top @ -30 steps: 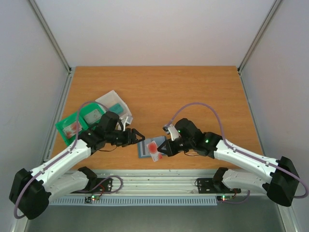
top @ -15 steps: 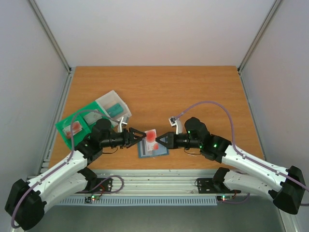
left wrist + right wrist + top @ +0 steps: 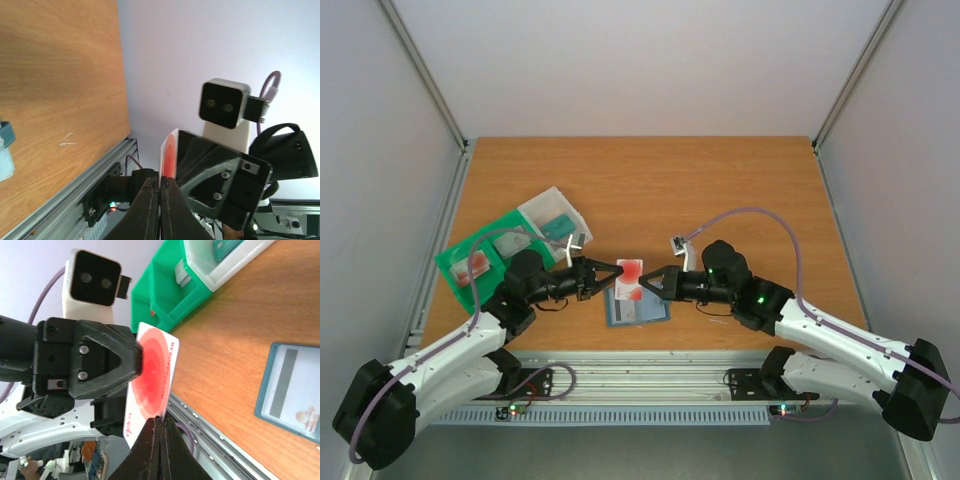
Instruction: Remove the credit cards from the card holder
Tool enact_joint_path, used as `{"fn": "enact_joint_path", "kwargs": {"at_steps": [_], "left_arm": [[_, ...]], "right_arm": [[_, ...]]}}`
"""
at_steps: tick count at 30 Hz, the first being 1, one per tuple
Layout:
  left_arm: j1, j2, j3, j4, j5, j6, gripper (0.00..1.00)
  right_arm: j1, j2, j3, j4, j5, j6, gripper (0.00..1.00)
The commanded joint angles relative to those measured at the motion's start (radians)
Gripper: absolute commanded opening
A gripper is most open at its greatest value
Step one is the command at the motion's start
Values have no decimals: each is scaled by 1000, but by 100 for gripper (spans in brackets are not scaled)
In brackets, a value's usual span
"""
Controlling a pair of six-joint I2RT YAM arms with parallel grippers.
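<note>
Card (image 3: 629, 271) with a big red round mark is up in the air, high over the holder (image 3: 658, 310), and both grippers have it. The left gripper (image 3: 617, 270) is pinched tight on the card's left edge. The right gripper (image 3: 646, 283) is pinched tight on its right edge. The two tips point at each other with the card between them. From the left wrist the card (image 3: 169, 155) shows edge-on, a thin white and red strip. It sits between the closed fingers (image 3: 150, 210) of the left gripper (image 3: 160, 184), and the right gripper (image 3: 220, 180) is right behind it. From the right wrist the red mark on the card (image 3: 152, 382) faces the camera. The right gripper (image 3: 161, 422) nips the card's near edge and the left gripper (image 3: 139, 358) bites its far edge. The holder (image 3: 264, 395) is blue. It lies flat and open on the table (image 3: 720, 190), near the front edge, between the two arms. A second card (image 3: 287, 390) lies in it, pale with a grey stripe and a small pink mark in one corner. Off to the left, well apart from the holder, sits a green tray (image 3: 455, 272). A clear box (image 3: 555, 215) is at the tray's far end.
</note>
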Motion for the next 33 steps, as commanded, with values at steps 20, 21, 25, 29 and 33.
{"fn": "enact_joint_path", "kwargs": {"at_steps": [20,21,25,29,33], "left_arm": [[-7,-15,155,-377,166,301,0],[-6,-18,157,-376,175,303,0],[-6,-28,159,-378,201,317,0],[-14,-2,143,-335,240,312,0],[-57,5,141,-307,243,309,1]], "right_arm": [[1,1,317,-645,60,-588,29],[1,12,331,-657,43,-597,30],[1,71,378,-693,-12,-627,34],[1,113,391,-681,-86,-637,39],[1,169,408,-668,-137,-641,44]]}}
